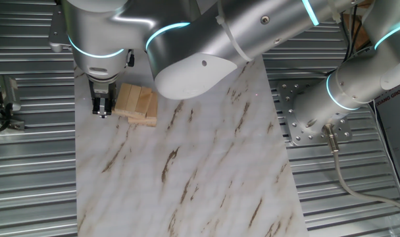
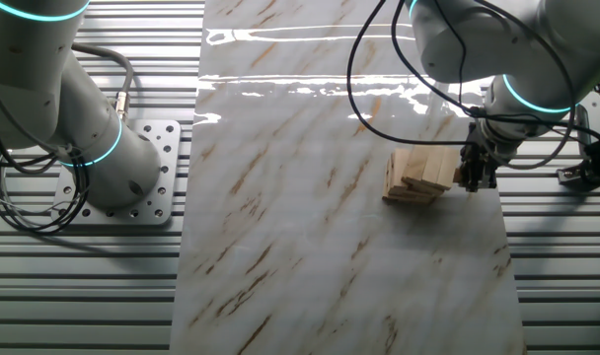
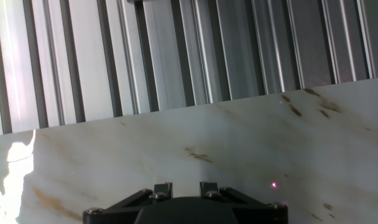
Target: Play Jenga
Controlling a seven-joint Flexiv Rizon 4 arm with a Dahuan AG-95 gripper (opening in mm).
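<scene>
The Jenga stack (image 1: 137,104) is a small pile of pale wooden blocks near the far left edge of the marble sheet (image 1: 187,171). It also shows in the other fixed view (image 2: 418,176), with its lower blocks slightly askew. My gripper (image 1: 102,108) points down just left of the stack, low over the marble and close beside the blocks. In the other fixed view the gripper (image 2: 475,177) is at the stack's right end. In the hand view the gripper (image 3: 186,185) has a narrow gap between its fingers and holds nothing. The stack is out of the hand view.
The marble sheet lies on a ribbed metal table (image 1: 29,191). A second arm's base (image 1: 312,118) stands to the right of the sheet; it also shows in the other fixed view (image 2: 122,168). A small metal fixture (image 1: 6,99) sits at the far left.
</scene>
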